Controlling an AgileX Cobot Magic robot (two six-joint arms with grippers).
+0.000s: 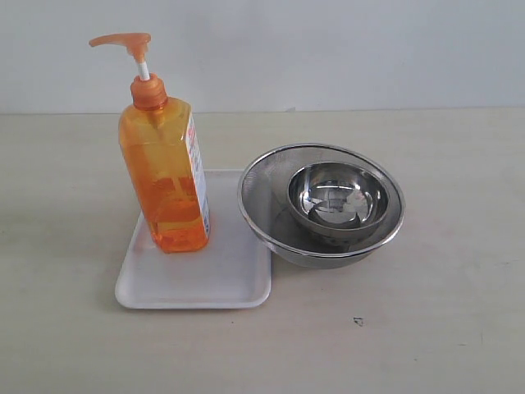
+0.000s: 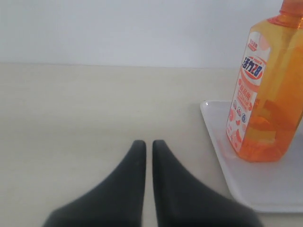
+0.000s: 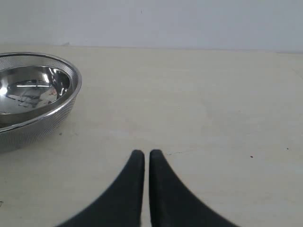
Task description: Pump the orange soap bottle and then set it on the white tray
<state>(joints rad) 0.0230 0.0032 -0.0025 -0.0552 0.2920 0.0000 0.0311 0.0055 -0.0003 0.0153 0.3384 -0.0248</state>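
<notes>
The orange soap bottle (image 1: 164, 176) stands upright on the white tray (image 1: 221, 279), toward its 11 o'clock corner. Nested steel bowls (image 1: 271, 213) sit at the tray's 3 o'clock. The left gripper (image 2: 148, 142) and the right gripper (image 3: 146, 152) are both empty, jaws pressed together.

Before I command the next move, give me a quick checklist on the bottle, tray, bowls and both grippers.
1. The orange soap bottle stands upright on the white tray: ok.
2. The bottle's base is fully inside the tray's rim, toward its far left part: ok.
3. The left gripper is shut, empty and clear of the bottle: ok.
4. The right gripper is shut, empty and clear of the steel bowls: ok.
5. There is a gap between the bowls and the tray's edge: cannot tell, since the outer rim overlaps the edge in the exterior view.
6. The pump has been pressed: cannot tell. The pump head sits raised.
</notes>
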